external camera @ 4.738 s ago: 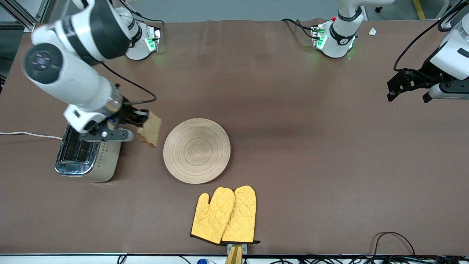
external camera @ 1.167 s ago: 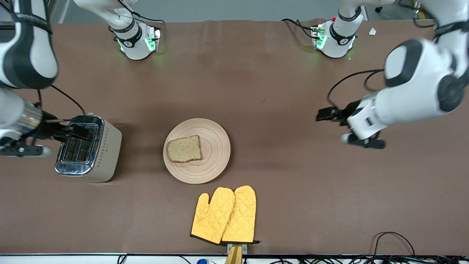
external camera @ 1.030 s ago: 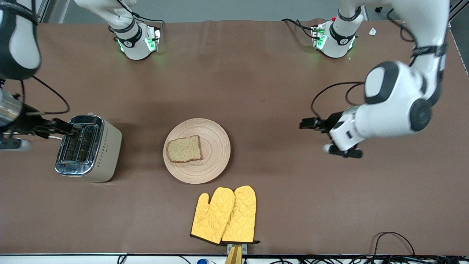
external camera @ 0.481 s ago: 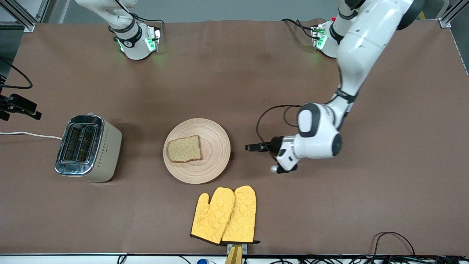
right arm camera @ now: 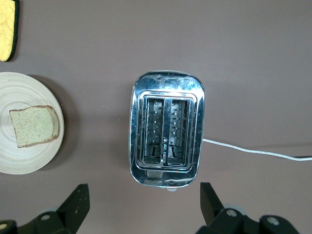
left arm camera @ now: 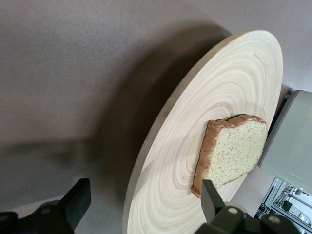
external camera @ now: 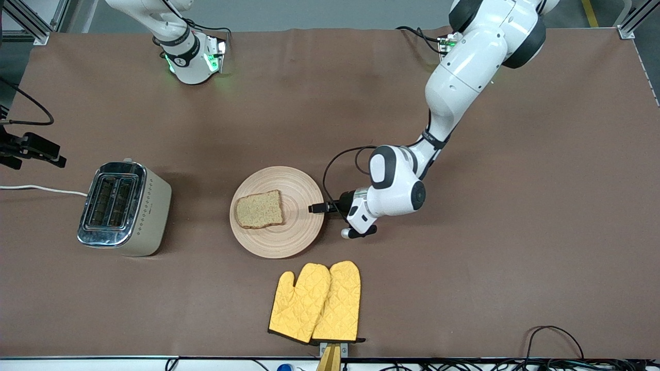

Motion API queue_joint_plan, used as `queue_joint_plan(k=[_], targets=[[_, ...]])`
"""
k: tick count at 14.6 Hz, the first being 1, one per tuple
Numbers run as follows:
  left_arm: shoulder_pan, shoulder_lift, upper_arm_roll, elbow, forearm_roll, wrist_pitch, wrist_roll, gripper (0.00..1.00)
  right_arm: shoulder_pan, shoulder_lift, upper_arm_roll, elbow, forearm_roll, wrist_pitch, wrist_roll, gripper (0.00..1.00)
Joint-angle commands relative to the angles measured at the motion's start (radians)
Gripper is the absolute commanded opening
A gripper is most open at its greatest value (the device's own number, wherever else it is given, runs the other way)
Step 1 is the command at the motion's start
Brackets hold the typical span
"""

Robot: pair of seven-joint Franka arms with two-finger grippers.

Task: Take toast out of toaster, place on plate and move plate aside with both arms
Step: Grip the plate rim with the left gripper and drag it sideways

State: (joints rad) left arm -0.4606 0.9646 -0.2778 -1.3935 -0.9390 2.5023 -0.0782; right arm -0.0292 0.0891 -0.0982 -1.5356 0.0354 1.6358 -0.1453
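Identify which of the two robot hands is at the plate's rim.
The left hand, open at the plate; the right hand is up past the toaster.

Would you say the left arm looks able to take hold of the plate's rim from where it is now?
Probably yes. The left gripper is low at the plate edge toward the left arm's end, fingers open. The toast lies away from that rim and nothing stands between them.

Your front camera looks down on the whole table from high, facing both bases. Your left wrist camera sits low, close at the plate edge. Your right wrist camera looks straight down from height over the toaster; all three share plate and toast.
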Motion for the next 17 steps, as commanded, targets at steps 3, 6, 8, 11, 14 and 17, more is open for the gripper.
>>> queue_joint_plan(k=[3, 6, 8, 11, 14, 17], targets=[[-0.026, 0.023, 0.005, 0.033, -0.014, 0.026, 0.041, 0.55, 0.029, -0.003, 0.006, 0.058, -0.077, -0.071, 0.112, 1.0], [-0.024, 0.019, 0.003, 0.027, -0.015, 0.049, 0.061, 0.06, 0.023, -0.002, 0.005, 0.104, -0.086, -0.099, 0.11, 1.0], [-0.024, 0.014, 0.003, 0.027, -0.012, 0.052, 0.101, 0.0, 0.029, -0.002, 0.006, 0.103, -0.088, -0.108, 0.101, 1.0], [-0.007, 0.002, 0.0, 0.021, -0.03, 0.052, 0.196, 0.0, 0.034, 0.0, 0.008, 0.1, -0.089, -0.111, 0.099, 1.0], [0.045, -0.076, -0.02, -0.042, -0.029, 0.038, 0.253, 0.0, 0.032, 0.0, 0.006, 0.089, -0.081, -0.113, 0.107, 1.0], [0.233, -0.142, -0.081, -0.123, -0.027, -0.152, 0.434, 0.0, 0.032, -0.009, 0.006, 0.072, -0.08, -0.113, 0.105, 1.0]])
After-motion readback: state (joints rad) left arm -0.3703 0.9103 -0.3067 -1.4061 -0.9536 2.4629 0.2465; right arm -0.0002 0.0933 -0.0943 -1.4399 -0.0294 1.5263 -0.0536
